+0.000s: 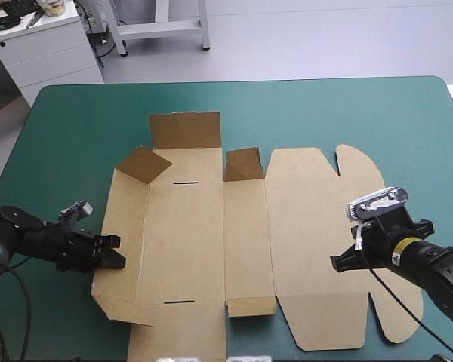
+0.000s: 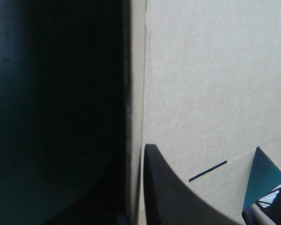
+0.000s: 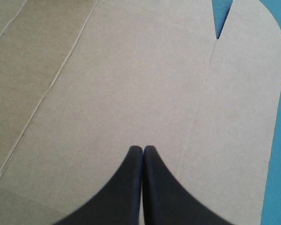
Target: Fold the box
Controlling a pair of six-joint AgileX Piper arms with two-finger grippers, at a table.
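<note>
**Left tool pinches the box's edge, right tool closed over its wide panel**

The box [image 1: 189, 241] lies opened out as a cut brown sheet on the teal-green table [image 1: 75, 128], and most of it is flat. The left tool [image 1: 115, 253] sits at the sheet's outer side strip [image 1: 124, 211]. In its wrist view the black fingers [image 2: 178, 197] are nearly together with the board's edge standing between them, so this tool is clamped on the box. Ahead of it the board runs on pale and flat, with a short slit [image 2: 207, 171] cut just to one side of the fingertip. Farther ahead, toward the table's far edge, three flaps stand up: a small corner flap [image 1: 143, 164] that is tilted, a broad flap [image 1: 185, 130] and a narrower flap [image 1: 243, 164].

The right tool [image 1: 336, 264] has its fingers pressed together into a single point. It is over the wide panel [image 1: 317, 226], with its tip toward the middle of the box. The tip does not touch the board. Ahead of it and off to one side, a V-shaped notch [image 3: 220, 23] shows teal-green cover between the panel and a rounded lobe [image 3: 248, 70] of board.

The two tools are well apart, with the box's middle panels between them.
</note>
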